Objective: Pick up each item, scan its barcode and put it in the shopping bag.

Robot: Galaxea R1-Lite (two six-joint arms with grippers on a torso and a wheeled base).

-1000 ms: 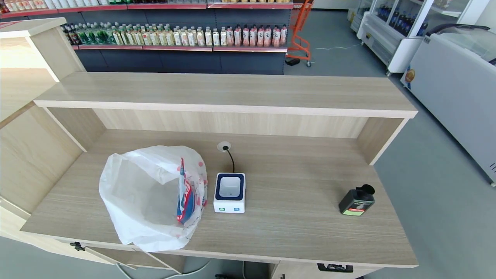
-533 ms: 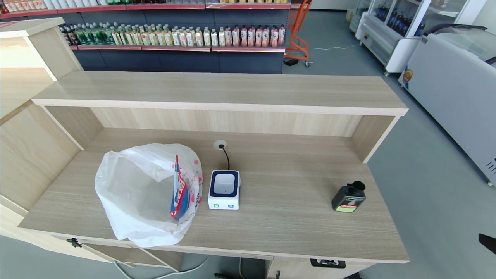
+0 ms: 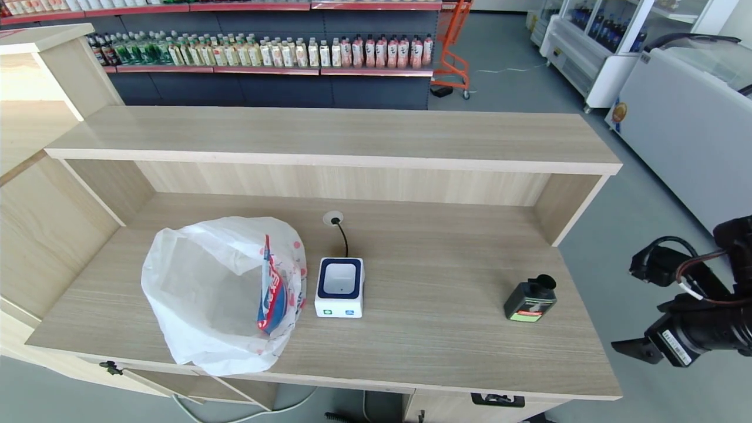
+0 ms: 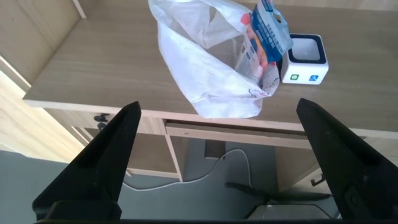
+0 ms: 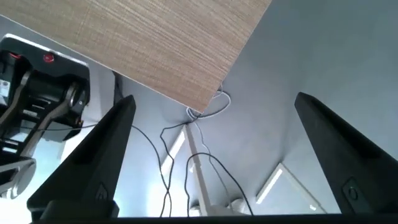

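black bottle (image 3: 529, 301) sits on the desk (image 3: 435, 346), right end, about midway front to back. R claw (image 5: 214, 102) hangs out past the desk's right edge, well apart from it, fingers spread wide, nothing in them. L claw (image 4: 219, 104) same deal, spread & empty, out front of the desk by the shopping bag (image 3: 217, 294). scanner (image 3: 339, 288) is just beside the bag, btw bag & bottle. wood-grain top. behind: drinks shelf (image 3: 264, 54), freezers (image 3: 681, 117) on the right.
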